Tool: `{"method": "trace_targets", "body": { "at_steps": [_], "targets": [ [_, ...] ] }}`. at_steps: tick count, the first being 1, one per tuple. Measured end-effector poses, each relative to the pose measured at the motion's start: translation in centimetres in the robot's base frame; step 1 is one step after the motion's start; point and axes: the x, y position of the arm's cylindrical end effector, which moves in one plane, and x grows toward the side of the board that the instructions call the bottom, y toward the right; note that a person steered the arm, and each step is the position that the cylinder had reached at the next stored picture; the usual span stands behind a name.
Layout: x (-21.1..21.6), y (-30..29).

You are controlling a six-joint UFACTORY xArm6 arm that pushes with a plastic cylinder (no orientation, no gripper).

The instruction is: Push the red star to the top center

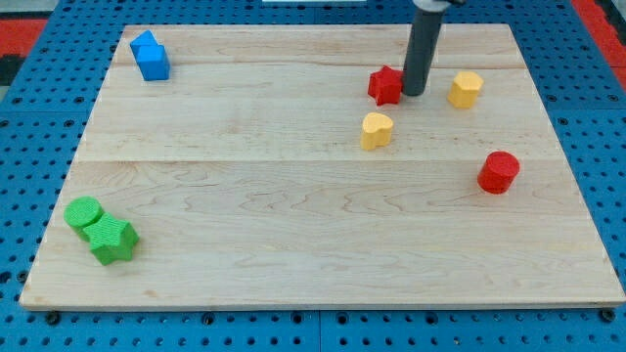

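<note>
The red star (pixel 385 85) lies on the wooden board (pixel 293 215) in the upper right part, a little right of the top centre. My tip (pixel 414 94) stands right against the star's right side, touching or nearly touching it. The dark rod rises straight up from there and out of the view's top.
A yellow heart (pixel 376 130) lies just below the star. A yellow hexagon (pixel 466 89) is right of my tip. A red cylinder (pixel 499 172) sits at the right. Two blue blocks (pixel 151 56) are at top left. A green cylinder (pixel 84 212) and green star (pixel 112 240) are at bottom left.
</note>
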Motion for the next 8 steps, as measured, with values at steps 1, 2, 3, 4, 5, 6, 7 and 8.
{"method": "trace_targets", "body": {
  "at_steps": [1,2,3,4,5,6,7,8],
  "targets": [
    [-1.9,-5.5],
    [6.4,-2.8],
    [3.0,-5.1],
    [-0.6,-9.2],
    [1.2,-11.1],
    [-0.4,-12.6],
    [-3.6,-11.6],
    [-4.8,-11.6]
  ]
}}
